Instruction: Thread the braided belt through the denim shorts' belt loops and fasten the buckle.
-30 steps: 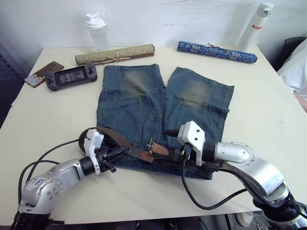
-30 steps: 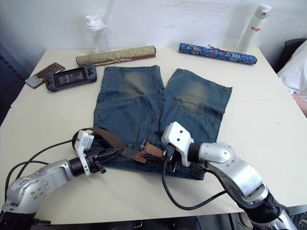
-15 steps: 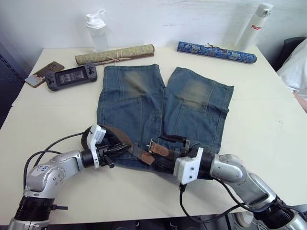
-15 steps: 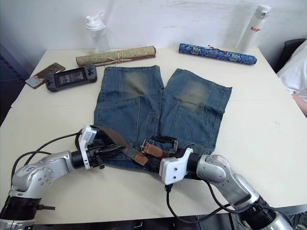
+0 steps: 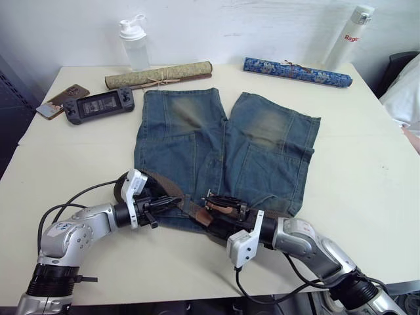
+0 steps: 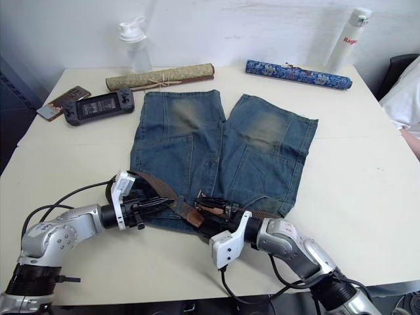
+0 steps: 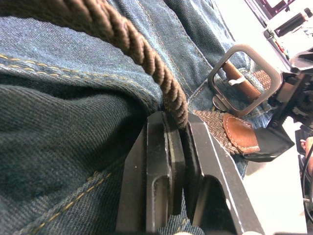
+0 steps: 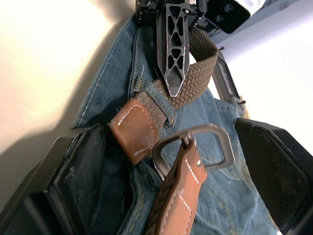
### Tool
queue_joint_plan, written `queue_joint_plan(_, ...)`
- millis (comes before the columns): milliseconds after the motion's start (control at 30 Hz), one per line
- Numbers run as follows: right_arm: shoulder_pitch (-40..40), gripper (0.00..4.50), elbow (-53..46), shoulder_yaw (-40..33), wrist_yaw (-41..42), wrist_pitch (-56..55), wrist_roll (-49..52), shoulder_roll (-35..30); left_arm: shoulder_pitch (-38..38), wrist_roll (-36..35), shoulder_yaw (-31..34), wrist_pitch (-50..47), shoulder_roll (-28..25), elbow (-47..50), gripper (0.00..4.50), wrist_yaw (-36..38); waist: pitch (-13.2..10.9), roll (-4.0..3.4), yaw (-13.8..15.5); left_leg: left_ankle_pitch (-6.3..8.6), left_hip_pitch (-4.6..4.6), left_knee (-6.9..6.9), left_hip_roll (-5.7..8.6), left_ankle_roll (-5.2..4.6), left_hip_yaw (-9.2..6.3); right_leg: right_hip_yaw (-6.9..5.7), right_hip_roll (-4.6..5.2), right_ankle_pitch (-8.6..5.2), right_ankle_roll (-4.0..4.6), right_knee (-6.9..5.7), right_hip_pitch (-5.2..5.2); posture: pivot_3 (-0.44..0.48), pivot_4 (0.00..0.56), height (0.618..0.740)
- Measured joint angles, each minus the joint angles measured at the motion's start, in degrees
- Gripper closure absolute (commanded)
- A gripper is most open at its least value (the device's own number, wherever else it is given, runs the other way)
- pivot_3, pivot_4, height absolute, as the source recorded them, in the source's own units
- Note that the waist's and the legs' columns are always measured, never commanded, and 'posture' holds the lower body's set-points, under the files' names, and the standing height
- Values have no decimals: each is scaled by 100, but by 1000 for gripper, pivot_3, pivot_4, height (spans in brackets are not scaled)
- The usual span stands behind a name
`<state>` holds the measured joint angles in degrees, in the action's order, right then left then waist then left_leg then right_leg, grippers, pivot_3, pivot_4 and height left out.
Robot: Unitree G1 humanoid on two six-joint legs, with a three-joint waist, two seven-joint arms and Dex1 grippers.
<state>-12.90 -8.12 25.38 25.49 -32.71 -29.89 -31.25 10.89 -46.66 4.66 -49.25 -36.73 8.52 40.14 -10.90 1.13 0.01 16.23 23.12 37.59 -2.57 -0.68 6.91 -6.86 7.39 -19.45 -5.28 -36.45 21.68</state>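
The only writing I can read is the red "Rag" on the tall white thermos bottle (image 5: 352, 34) at two o'clock on the cream table (image 5: 367, 177); the rest of the word is cut off. The faded blue denim shorts (image 5: 223, 154) lie flat in the middle, waistband toward me, and the dark-brown braided belt (image 5: 172, 190) runs along that waistband from eight o'clock toward the centre. My left gripper (image 5: 172, 203) is nearly closed, its black fingers (image 7: 161, 161) pinching the woven strap at the waistband edge. My right gripper (image 5: 226, 209) stands wide open, its dark pads either side of the square silver buckle (image 8: 193, 147) and the tan leather end pieces without clamping them; the belt's leather tip lies beside the frame. Compared with a second ago, my right wrist has rolled over and dropped from above the waistband to six o'clock of it, now pointing left at the buckle, and my left gripper has crept a little closer to the centre. The shorts have not shifted.
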Motion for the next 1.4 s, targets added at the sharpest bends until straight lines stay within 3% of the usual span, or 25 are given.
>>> queue_joint_plan(100,-42,78,47,-8,-145,-52,-166,75,-7,8,9,-5,0,0,4500,24,0,0,-1,0,0,1,0,0,0,0,0,0,0,-3,0,0,150,717)
queue_joint_plan(200,-41,877,48,-14,-245,-120,-234,91,-11,31,23,-7,-1,0,4500,49,0,0,-6,0,0,2,0,0,0,0,0,0,0,-4,0,0,150,717)
queue_joint_plan(400,-41,3803,46,-45,-358,-273,-276,96,-11,72,37,-15,6,-1,4500,70,0,0,-8,0,0,5,-1,0,0,0,-1,-1,1,-7,0,0,150,717)
queue_joint_plan(467,-41,4432,46,-61,-373,-344,-320,94,-11,78,54,-16,14,-7,4500,74,0,0,-10,0,0,6,-1,0,0,0,-1,-1,1,-7,0,0,150,717)
queue_joint_plan(867,-42,4432,47,-64,-195,-329,-247,61,-11,122,86,-15,73,-17,4500,91,0,0,-9,0,0,12,-1,0,0,0,-2,-1,1,-13,0,0,150,717)
queue_joint_plan(1133,-18,4500,23,-72,64,-171,-28,55,-6,189,105,11,188,-15,1196,133,0,0,-5,0,0,19,-1,-1,-1,1,-1,-1,1,-38,-1,0,150,717)
queue_joint_plan(1167,-6,4092,11,-76,86,-165,-14,46,-5,187,105,12,192,17,763,152,0,0,-6,0,0,21,-1,-1,-2,1,-1,-1,1,-38,-1,0,150,717)
queue_joint_plan(1300,43,2557,-29,-99,144,-162,117,14,-3,196,114,15,196,28,748,188,1,-1,-8,0,-7,30,-5,-1,-2,2,-1,-4,4,-39,-4,0,150,717)
queue_joint_plan(1333,68,1910,-29,-99,148,-153,143,14,-3,199,118,16,197,23,748,186,1,-1,-12,0,-7,31,-4,-1,-2,3,0,-4,5,-41,-4,0,150,717)
queue_joint_plan(1400,71,1054,-29,-99,146,-140,144,14,-3,200,120,16,198,23,748,187,1,-1,-14,0,-7,31,-4,-1,-2,3,0,-4,5,-41,-4,0,150,717)
